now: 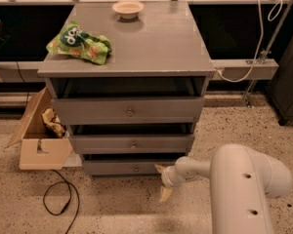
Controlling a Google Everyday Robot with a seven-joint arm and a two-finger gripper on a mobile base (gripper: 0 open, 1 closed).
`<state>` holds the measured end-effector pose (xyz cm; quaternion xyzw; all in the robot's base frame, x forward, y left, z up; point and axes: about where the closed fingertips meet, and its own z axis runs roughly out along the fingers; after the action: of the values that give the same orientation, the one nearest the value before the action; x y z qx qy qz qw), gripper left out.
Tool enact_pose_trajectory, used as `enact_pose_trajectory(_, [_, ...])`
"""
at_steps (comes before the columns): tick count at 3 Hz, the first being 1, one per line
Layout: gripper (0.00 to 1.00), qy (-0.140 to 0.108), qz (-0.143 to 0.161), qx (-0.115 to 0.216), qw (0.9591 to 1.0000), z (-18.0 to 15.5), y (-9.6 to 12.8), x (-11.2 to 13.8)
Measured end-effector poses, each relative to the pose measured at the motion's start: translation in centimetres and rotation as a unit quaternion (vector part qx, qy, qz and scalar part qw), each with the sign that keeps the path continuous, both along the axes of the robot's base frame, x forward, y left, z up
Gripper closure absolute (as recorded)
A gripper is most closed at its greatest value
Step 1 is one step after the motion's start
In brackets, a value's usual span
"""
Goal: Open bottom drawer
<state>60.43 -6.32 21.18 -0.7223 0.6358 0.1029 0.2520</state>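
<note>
Gripper (162, 181): low, just off the floor, at the right end of the bottom drawer (112, 168) front. The two pale fingers are spread wide, one up toward the drawer's lower right corner and one down toward the floor. Nothing is held. Cannot tell whether the upper fingertip touches the panel. The white arm (244, 179) comes in from the lower right.

Bottom drawer: lowest front of the grey chest (151, 43), narrowest of the stack, near the terrazzo floor (112, 213). A dark gap shows above the panel; cannot tell if it is slightly out.

Handling (judgement): a rigid wooden box on runners, probably light to moderate in weight and not fragile. It should slide straight out if pulled square and may bind if dragged sideways. The only grip point is the small round knob (136, 168) at panel centre, left of the gripper. It is metal and small, so likely slippery; the fingers should close around it from both sides.

Counts:
- drawers: 3, namely the bottom, the middle drawer (133, 144) and the top drawer (129, 110), with one knob each
- bowl (128, 9): 1, on the chest top
- green snack bag (79, 43): 1, also on the top
- cardboard box (41, 150): 1, on the floor to the left
- black cable (58, 201): 1
</note>
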Motion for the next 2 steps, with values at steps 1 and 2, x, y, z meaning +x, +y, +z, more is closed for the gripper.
enact_pose_trajectory(1, [0.00,-0.048,-0.008,-0.016,0.9987,-0.7,1.2,3.9])
enact_pose_trajectory(2, [0.00,-0.071,-0.010,-0.020,0.9973,-0.8,2.0,5.9])
